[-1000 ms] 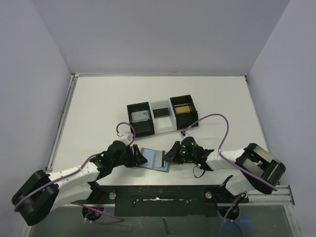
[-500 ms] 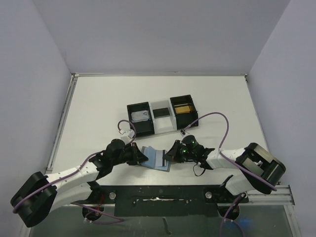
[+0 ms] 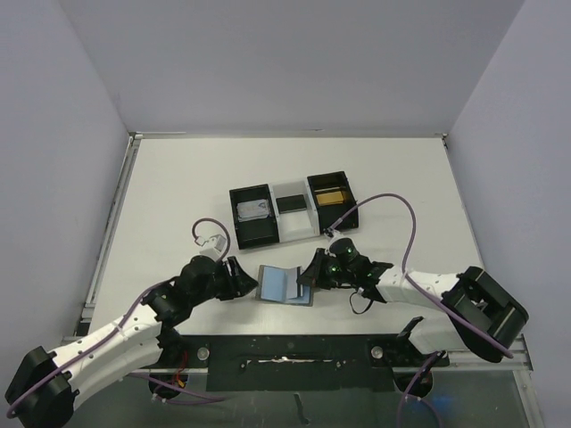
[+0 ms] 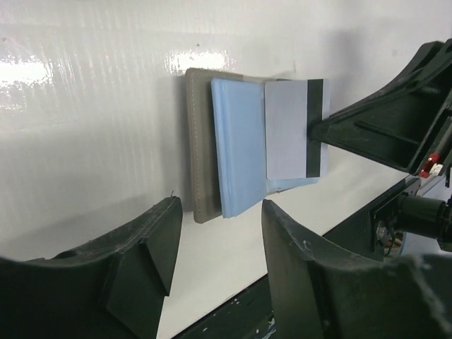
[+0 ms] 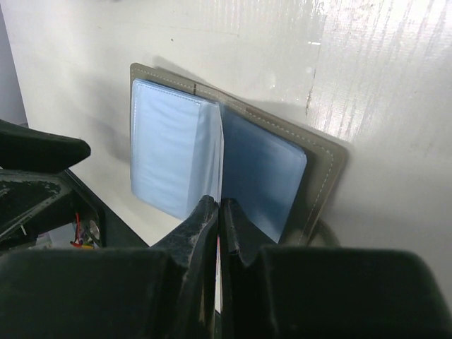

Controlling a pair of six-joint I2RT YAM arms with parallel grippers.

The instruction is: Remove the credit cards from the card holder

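— Where is the flat grey bifold card holder (image 3: 272, 283)?
— Lying open on the white counter (image 3: 178, 205), pale blue inside up, between the two arms.
— The right arm's fingers (image 5: 201, 226)?
— Pinched together on a pale grey card with a black stripe (image 4: 289, 127), over the holder's blue inside.
— The left arm's fingers (image 4: 152, 240)?
— Apart, holding nothing, just beside the holder's left edge.

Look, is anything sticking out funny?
A card with a dark stripe sticks up out of the open card holder, pinched in the shut jaws of the right gripper. Nothing looks spilled or broken.
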